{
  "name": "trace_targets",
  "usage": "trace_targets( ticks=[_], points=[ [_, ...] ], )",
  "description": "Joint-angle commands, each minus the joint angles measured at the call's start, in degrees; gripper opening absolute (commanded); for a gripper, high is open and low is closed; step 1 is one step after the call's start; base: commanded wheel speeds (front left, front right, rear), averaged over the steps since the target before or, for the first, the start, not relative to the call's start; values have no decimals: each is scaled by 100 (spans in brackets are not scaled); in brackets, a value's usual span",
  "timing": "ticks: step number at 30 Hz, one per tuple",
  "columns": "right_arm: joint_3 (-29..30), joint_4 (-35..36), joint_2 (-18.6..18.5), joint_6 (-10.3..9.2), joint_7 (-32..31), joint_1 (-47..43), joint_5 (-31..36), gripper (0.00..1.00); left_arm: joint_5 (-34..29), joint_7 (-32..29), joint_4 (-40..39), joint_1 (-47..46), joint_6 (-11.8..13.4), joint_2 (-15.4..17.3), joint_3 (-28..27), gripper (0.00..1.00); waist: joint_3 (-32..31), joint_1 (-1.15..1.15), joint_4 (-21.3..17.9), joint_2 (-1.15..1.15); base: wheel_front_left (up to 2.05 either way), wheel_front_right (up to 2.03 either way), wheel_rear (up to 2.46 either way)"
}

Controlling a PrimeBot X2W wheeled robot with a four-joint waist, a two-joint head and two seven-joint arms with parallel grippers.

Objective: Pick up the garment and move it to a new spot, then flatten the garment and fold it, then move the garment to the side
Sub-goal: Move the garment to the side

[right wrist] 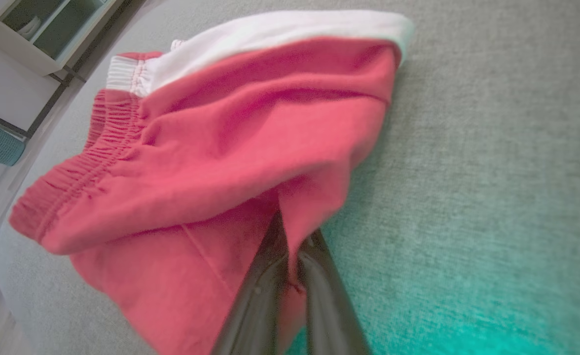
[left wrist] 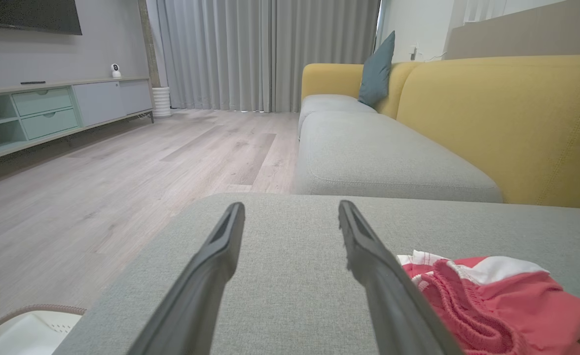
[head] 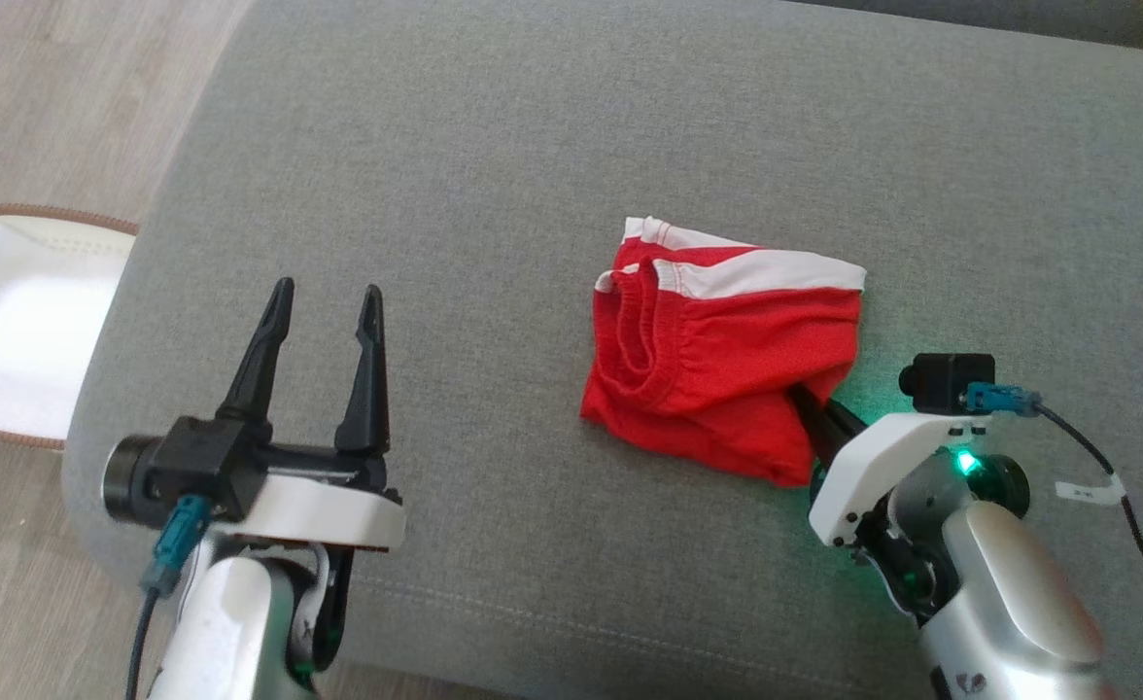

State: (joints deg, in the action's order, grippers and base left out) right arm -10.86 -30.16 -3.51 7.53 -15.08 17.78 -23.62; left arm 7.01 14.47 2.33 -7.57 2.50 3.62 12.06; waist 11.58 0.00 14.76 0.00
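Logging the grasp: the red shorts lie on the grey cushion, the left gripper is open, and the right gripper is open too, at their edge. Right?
Not quite: the right gripper is shut, pinching a fold of the red shorts, as the right wrist view shows. The shorts do lie on the grey cushion, and the left gripper is open.

On grey fabric sofa seat [head: 494,175], right of centre: crumpled red cloth shorts with white band [head: 717,360]. At their near-right corner: right pincer [head: 810,408]. Well left: left pincer [head: 329,301]. On wood floor [head: 47,97] left of seat: white basket [head: 17,331].
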Motion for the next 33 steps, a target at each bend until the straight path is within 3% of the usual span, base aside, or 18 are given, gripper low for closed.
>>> trace_targets(
  ticks=[1, 8, 18, 29, 33],
  points=[
    [-160, 112, 59, -4, 10, 29, 16, 0, -66, 52, -164, -226, -15, 37, -232, 100, -7, 0, -9, 0, 0, 0, 0],
    [-254, 669, -229, -4, 120, -245, 301, 0, -140, 52, -124, -94, -43, 55, -298, 100, -177, 0, -314, 0, 0, 0, 0],
    [-633, 1558, -1026, -4, -346, -664, 301, 0, -180, 52, -238, 53, -106, 119, -346, 100, -363, 0, -1352, 0, 0, 0, 0],
    [-1009, 1639, -1881, -4, -356, 197, 43, 0, -226, 52, -398, -122, -252, 203, -229, 100, 106, 0, -2360, 0, 0, 0, 0],
    [-964, 1494, -2127, -4, -189, 635, -31, 0, -264, 52, -452, -306, -327, 259, -173, 100, 415, 0, -2542, 0, 0, 0, 0]
  ],
)
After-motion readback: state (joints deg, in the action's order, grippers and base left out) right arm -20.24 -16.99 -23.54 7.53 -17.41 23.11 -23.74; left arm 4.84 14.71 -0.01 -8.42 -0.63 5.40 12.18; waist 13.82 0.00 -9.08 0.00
